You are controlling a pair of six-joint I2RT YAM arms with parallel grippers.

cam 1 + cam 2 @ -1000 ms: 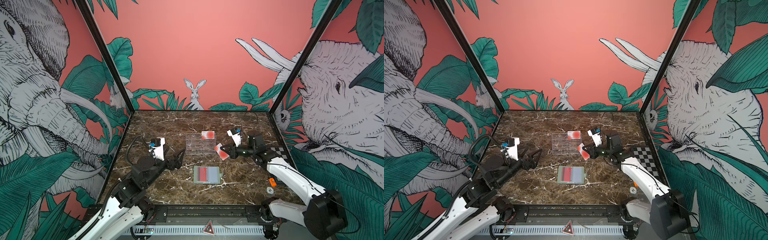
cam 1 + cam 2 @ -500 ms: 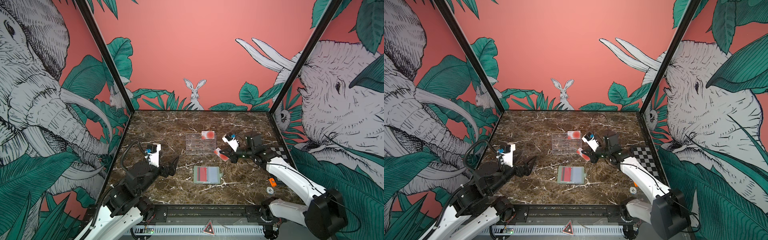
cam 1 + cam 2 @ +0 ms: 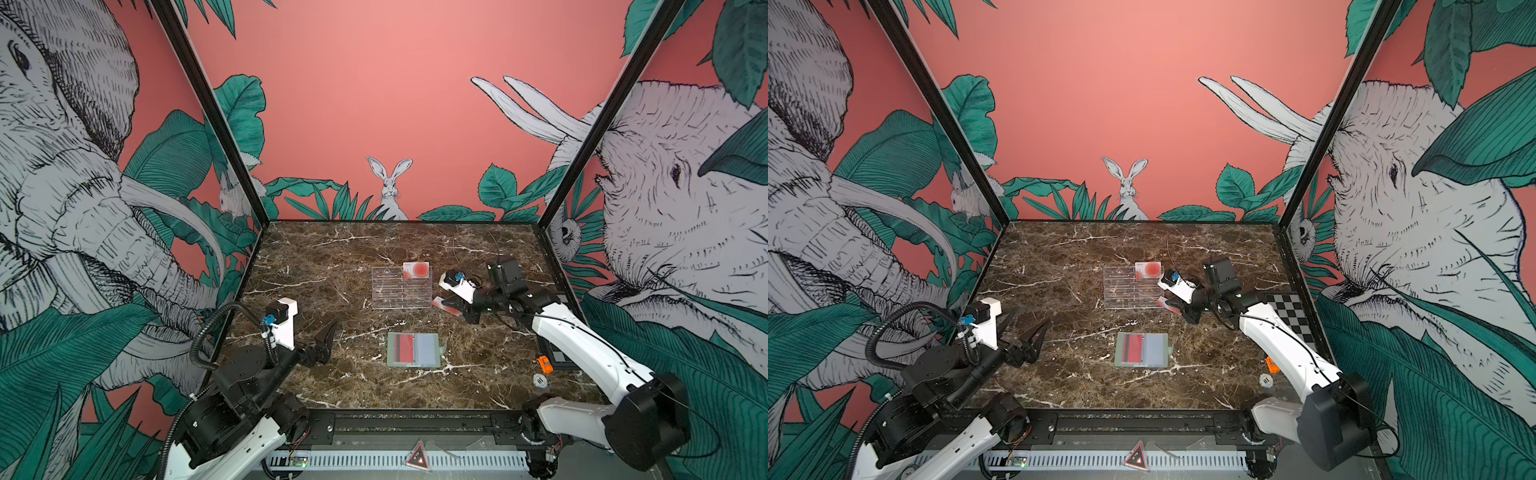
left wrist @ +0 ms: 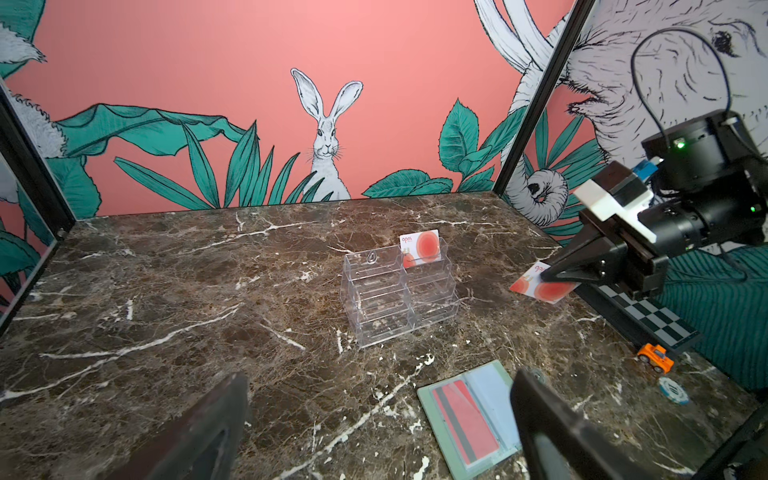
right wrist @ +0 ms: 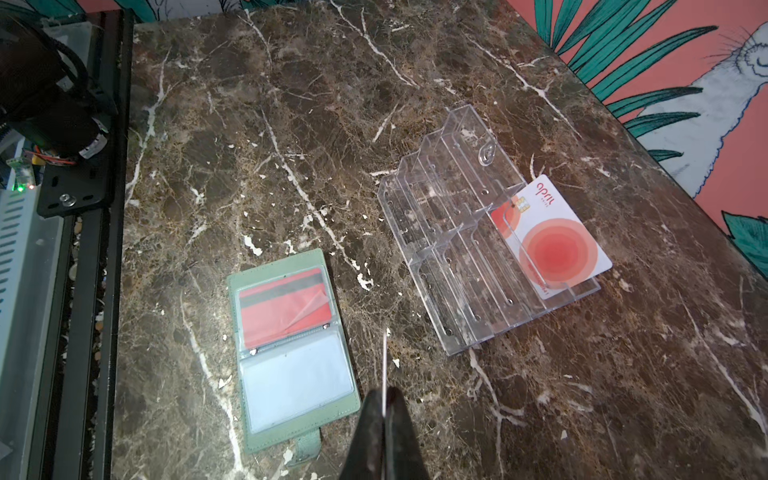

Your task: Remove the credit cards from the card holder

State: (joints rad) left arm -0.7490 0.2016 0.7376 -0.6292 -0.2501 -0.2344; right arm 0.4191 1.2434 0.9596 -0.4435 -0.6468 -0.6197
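Card [image 4: 536, 291] more upright beside stand [image 4: 399, 291] (left fingers [image 3: 328, 334] withdrawn).

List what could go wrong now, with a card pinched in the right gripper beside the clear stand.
1. The right gripper holds the pinched card near one edge; it may pivot or slip.
2. A missed slot could shove the clear stand and upset the standing card in it.
3. The card holder lies unpinned, the left gripper open and apart; pulling its red card may drag it.
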